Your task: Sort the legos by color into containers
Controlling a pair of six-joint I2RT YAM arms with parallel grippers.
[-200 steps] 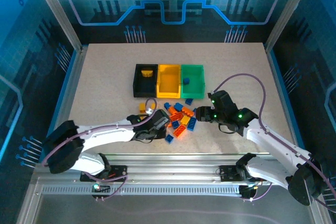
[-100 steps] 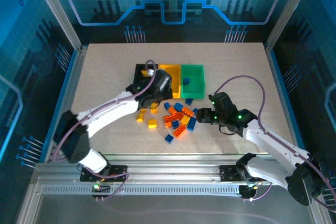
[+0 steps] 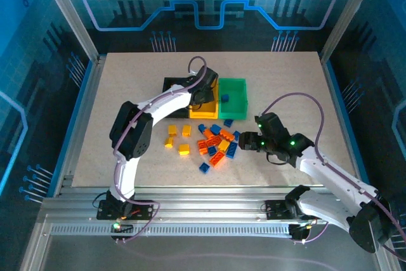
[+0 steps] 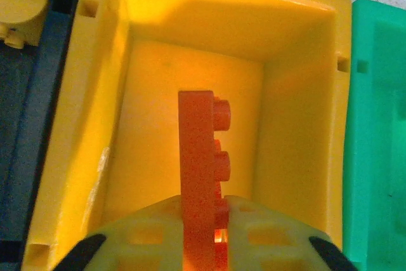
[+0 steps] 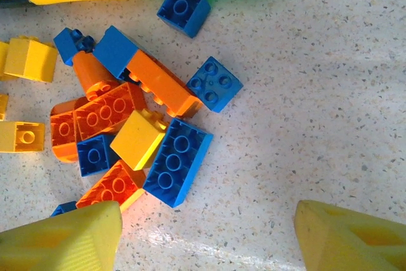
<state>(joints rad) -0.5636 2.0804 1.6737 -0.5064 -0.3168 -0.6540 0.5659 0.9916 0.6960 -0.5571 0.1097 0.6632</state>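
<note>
On the speckled table (image 3: pixel 127 80), 3 open bins stand touching in a row: black (image 3: pixel 168 103), yellow (image 4: pixel 304 125) and green (image 3: pixel 233 109). The left gripper (image 4: pixel 206 223) hovers over the yellow bin, pinching an orange lego (image 4: pixel 200 150) on edge between its fingers, studs facing right. The right gripper (image 5: pixel 206 233), fingers spread wide, hangs above a loose pile of orange, blue and yellow legos (image 5: pixel 146 131) just in front of the bins. A yellow brick (image 4: pixel 19 14) lies in the black bin, a blue brick (image 3: pixel 223 98) in the green.
</note>
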